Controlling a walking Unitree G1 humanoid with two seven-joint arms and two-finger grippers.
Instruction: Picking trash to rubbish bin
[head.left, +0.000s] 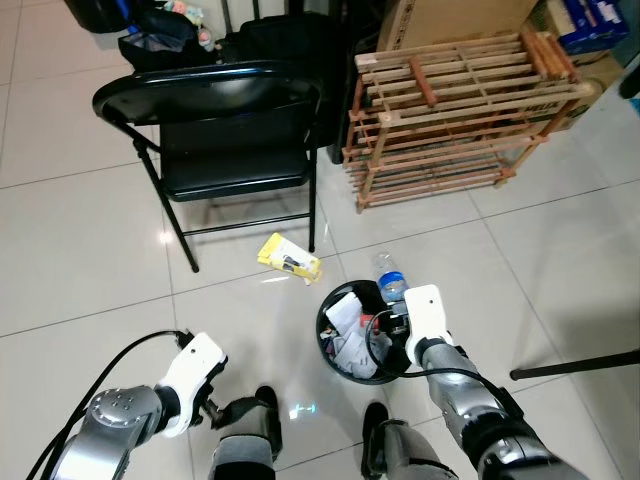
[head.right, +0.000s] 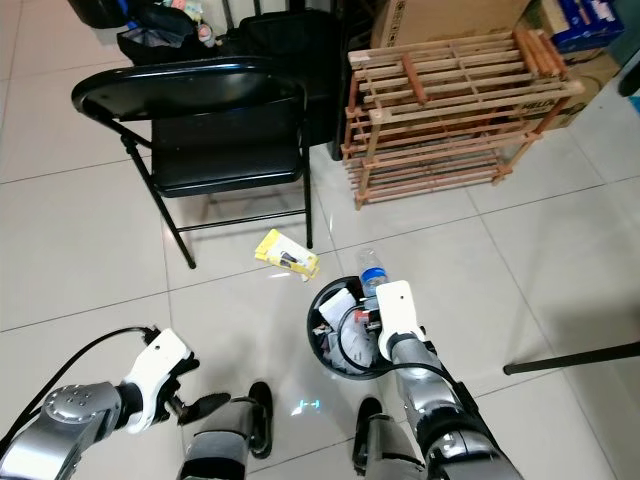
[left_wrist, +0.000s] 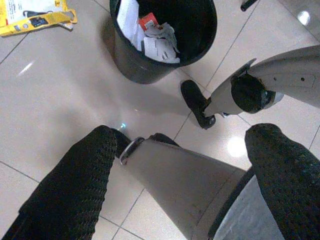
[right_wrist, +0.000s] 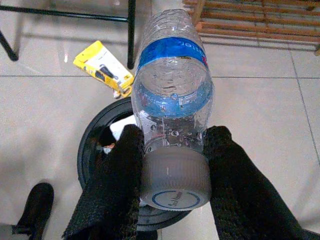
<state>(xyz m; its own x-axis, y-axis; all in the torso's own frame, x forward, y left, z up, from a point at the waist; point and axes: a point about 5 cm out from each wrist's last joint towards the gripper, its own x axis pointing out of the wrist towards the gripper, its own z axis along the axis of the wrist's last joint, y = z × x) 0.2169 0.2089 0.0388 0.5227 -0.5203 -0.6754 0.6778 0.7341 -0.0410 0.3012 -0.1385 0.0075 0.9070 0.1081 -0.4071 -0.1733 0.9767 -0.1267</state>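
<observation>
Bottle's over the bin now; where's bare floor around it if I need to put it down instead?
Bare tiles lie right of the bin, before the wooden rack, and left of it toward the left gripper. Crowded: the yellow package by the chair behind, the robot's feet in front. The right gripper holds the bottle.

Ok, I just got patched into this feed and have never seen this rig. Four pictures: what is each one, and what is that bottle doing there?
You are looking through a humanoid robot's cameras. The two wide pictures come from its head, looking down at its own arms and feet. The other two come from each wrist, looking along black fingers. The right gripper is shut on a clear plastic bottle near its cap end, over the black rubbish bin, which already holds paper. The left gripper hangs open and idle by the robot's leg. On the tiled floor a yellow package lies beside the folding chair; a wooden rack stands beyond.
</observation>
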